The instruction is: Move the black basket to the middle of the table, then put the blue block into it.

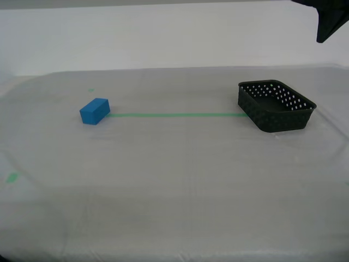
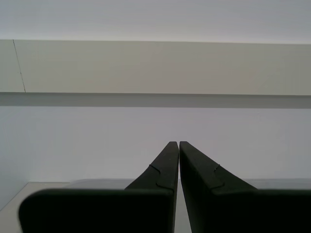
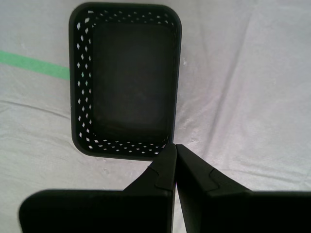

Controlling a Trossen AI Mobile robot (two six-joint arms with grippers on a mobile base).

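Each hand (image 3: 175, 147) has matte black tapered fingers (image 2: 167, 162) with notched steps.

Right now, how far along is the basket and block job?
Nothing looks done yet. The basket sits empty near the exterior view's right, at the end of the green tape line, not mid-table. My first gripper hangs shut above it; my second gripper is shut, facing a wall. Left: shift the basket, then load the block.
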